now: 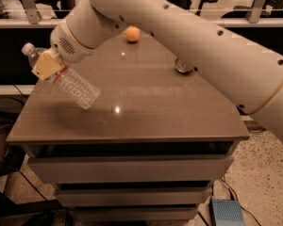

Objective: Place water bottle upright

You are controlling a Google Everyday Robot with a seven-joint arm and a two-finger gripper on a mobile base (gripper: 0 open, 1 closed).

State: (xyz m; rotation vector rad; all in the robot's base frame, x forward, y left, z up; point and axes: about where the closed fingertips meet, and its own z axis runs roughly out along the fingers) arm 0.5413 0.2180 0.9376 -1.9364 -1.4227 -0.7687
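Note:
The water bottle [70, 83] is a clear ribbed plastic bottle with a white cap at the upper left and a label with red marks. It hangs tilted in the air above the left part of the table [146, 112], its base pointing down to the right. My gripper [47, 65], with tan pads, is shut on the bottle near its neck, at the table's left edge. The white arm [179, 27] reaches in from the upper right.
An orange ball [132, 34] lies at the far side of the table. A gold-tan can [181, 66] lies on its side at the right, partly behind the arm. Drawers [132, 168] sit under the tabletop. A blue box [225, 213] is on the floor.

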